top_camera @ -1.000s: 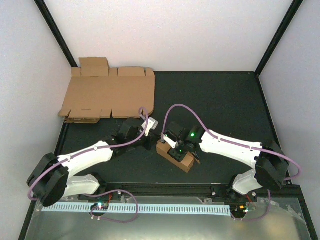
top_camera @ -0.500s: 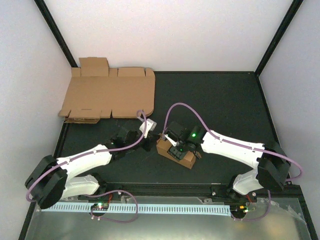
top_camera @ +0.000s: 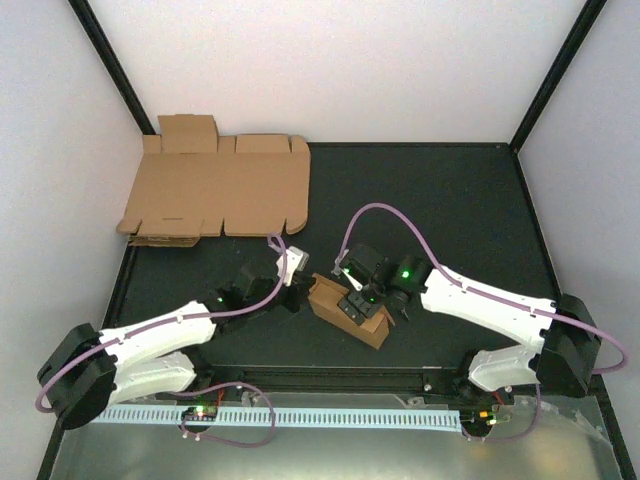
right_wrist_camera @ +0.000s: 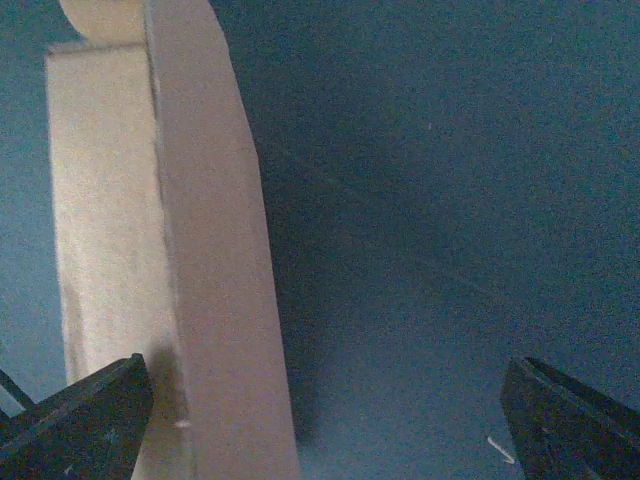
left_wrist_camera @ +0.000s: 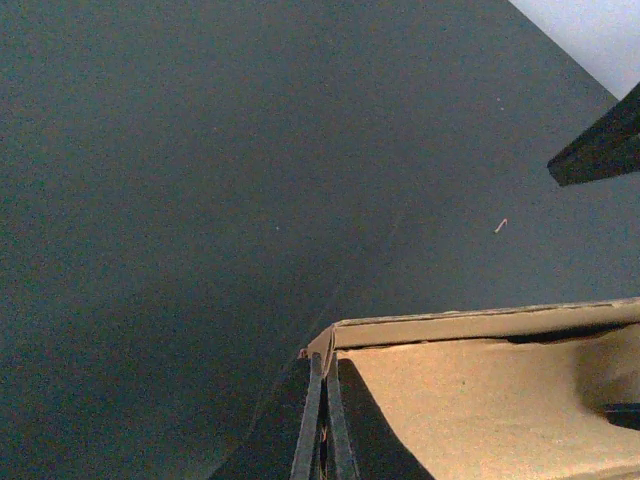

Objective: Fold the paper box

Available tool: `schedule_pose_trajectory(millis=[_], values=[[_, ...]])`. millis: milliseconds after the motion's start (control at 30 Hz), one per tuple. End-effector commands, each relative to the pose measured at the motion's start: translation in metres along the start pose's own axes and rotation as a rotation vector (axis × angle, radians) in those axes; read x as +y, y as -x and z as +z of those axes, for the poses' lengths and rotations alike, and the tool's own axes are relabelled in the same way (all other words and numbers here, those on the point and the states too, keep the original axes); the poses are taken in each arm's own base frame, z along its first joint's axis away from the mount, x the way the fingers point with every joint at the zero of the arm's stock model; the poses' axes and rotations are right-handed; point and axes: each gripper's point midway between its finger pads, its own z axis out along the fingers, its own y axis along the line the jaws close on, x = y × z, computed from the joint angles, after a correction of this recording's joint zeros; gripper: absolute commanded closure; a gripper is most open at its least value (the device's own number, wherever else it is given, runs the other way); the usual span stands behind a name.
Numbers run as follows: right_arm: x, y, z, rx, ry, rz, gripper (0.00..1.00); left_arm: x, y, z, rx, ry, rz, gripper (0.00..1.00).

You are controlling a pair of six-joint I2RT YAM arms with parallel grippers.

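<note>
Right wrist: paper box (right_wrist_camera: 110, 250), rounded tab (right_wrist_camera: 100, 15)

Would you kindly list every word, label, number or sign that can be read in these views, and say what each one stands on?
None: no text can be read in any view.
The paper box and the flat cardboard sheet are plain brown, with no print showing.
</note>
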Motion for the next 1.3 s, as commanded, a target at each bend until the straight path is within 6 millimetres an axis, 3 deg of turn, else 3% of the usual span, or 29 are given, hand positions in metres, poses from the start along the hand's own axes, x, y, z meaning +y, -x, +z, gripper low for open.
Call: schedule_pose_trajectory(millis=[0,133,333,633,867,1000,1133,1267], values=[[0.000,-0.016,-0.001,0.036,-0.005,0.005,0.01,0.011,-0.023,-0.002,0.064,0.076,-0.026,0.98],[0.002,-0.006,-0.017,-0.018,0.020,0.028,0.01,0.009,-0.016,-0.007,0.035,0.082,-0.025,0.99],[0.005,0.016,-0.062,-0.137,0.078,0.080,0.01,0.009,-0.011,-0.010,0.019,0.101,-0.027,0.99],[0.001,0.001,-0.103,-0.150,0.123,0.267,0.03,0.005,-0.007,-0.011,0.004,0.101,-0.039,0.99],[-0.016,-0.035,-0.083,-0.045,0.010,0.433,0.09,0.001,-0.005,-0.011,0.003,0.101,-0.051,0.98],[-0.010,-0.048,-0.076,-0.036,0.049,0.528,0.13,-0.001,-0.006,-0.010,0.011,0.108,-0.044,0.98],[-0.010,-0.056,-0.081,-0.049,0.073,0.627,0.20,-0.001,-0.004,-0.012,-0.003,0.119,-0.055,0.98],[0.005,-0.060,-0.082,-0.042,0.174,0.652,0.29,-0.001,-0.003,-0.012,-0.009,0.121,-0.072,0.98]])
